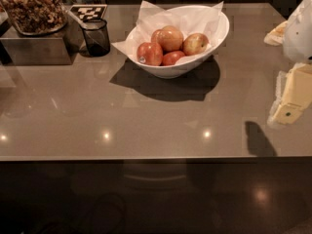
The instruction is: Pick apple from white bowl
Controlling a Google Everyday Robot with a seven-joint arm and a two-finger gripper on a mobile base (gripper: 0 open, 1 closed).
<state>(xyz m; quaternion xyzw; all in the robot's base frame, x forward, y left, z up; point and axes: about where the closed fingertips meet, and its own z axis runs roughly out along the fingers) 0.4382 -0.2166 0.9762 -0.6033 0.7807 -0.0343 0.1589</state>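
Glossy grey-brown countertop (146,111) fills the view, with spots of ceiling light reflected on it and dark cabinet fronts below its near edge.

My gripper (291,101) hangs at the far right edge of the view, a pale cream-yellow shape above the counter, well apart from the bowl. It is fully open; it holds nothing I can see. Its dark shadow (258,139) lies on the counter just to its left. Above it is the white casing of my arm (300,28).

Bare counter lies between the gripper and the white bowl (170,72), which sits at centre back, its rim slanted, lined with crumpled white paper (190,16). The apple (195,44), yellow-gold and red, rests on the bowl's right side, nearest my gripper. Four others crowd to its left, among them a large pale peach apple (169,38) on top, a red apple (173,58) in front, and a deep red apple with a small sticker (149,53) at far left.

Left of the bowl stands a small dark glass cup (96,37), with a black-and-white patterned tag (87,12) behind it. At far left, a container of brown clustered food (31,9) sits on a metal box (34,50).
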